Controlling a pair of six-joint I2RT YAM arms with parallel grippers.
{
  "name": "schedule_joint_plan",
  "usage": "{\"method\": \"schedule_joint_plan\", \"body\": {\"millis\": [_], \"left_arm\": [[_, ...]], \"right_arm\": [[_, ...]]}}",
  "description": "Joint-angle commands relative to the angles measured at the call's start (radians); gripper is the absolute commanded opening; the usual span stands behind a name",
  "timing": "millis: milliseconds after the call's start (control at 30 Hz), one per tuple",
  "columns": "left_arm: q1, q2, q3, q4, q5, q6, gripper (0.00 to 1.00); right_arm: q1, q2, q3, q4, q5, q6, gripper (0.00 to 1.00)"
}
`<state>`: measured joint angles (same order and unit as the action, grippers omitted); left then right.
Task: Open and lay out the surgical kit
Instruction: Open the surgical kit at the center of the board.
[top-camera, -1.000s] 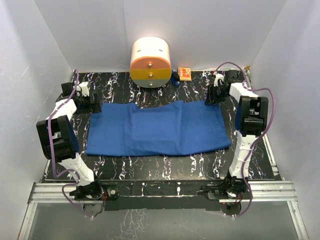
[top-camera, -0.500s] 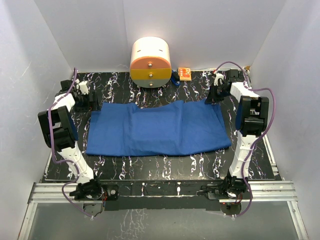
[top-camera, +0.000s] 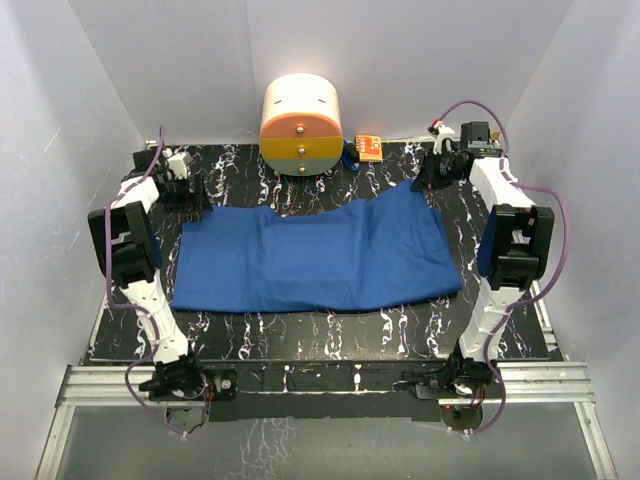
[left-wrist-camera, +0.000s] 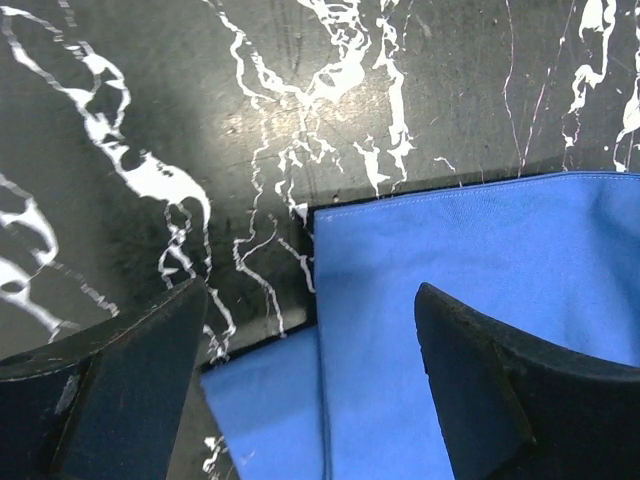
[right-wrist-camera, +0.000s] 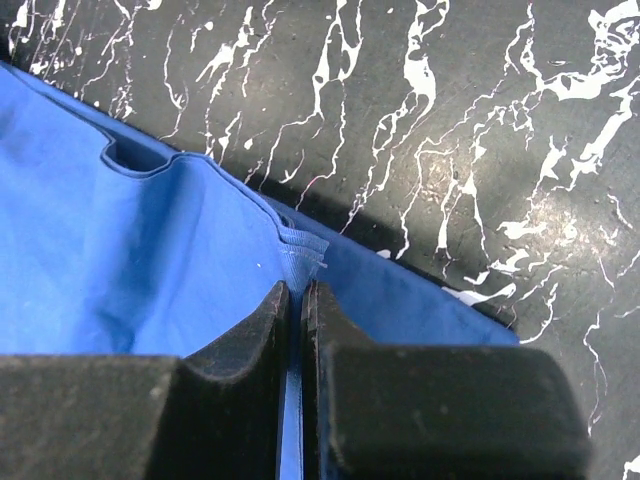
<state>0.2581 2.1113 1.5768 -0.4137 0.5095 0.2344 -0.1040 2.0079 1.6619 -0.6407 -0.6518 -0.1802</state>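
Top external view: the royal-blue cloth wrap (top-camera: 315, 255) lies across the middle of the black marbled table (top-camera: 330, 325). The right gripper (right-wrist-camera: 296, 300) has its jaws pressed together, pinching the layered hem at the wrap's far right corner. The left gripper (left-wrist-camera: 310, 295) hangs over the far left corner, jaws spread wide.

Black, white-veined table (top-camera: 300, 345): royal-blue cloth wrap (top-camera: 310, 262) spread across centre; round cream-and-orange drawer container (top-camera: 300, 125) at far edge; small orange box (top-camera: 367, 147) near it.
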Motion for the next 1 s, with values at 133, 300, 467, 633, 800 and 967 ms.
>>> {"method": "schedule_joint_plan", "body": {"millis": [133,300,467,633,800,967], "left_arm": [[-0.043,0.085,0.104,-0.035,0.073,0.017,0.77],[-0.055,0.094,0.09,-0.039,0.072,0.024,0.69],[-0.058,0.086,0.055,-0.037,0.082,0.026,0.56],[-0.059,0.078,0.027,-0.026,0.113,0.032,0.42],[-0.059,0.093,0.042,-0.006,0.123,0.026,0.22],[-0.059,0.094,0.111,-0.068,0.152,0.036,0.0]], "right_arm": [[-0.004,-0.176,-0.064,0.028,-0.012,0.002,0.0],[-0.004,-0.259,-0.111,0.025,0.01,-0.001,0.0],[-0.003,-0.317,-0.115,0.014,0.015,0.0,0.0],[-0.003,-0.33,-0.105,0.002,0.007,0.007,0.0],[-0.004,-0.337,-0.116,-0.013,0.009,-0.003,0.0],[-0.003,-0.356,-0.117,-0.032,0.039,-0.022,0.0]]}}
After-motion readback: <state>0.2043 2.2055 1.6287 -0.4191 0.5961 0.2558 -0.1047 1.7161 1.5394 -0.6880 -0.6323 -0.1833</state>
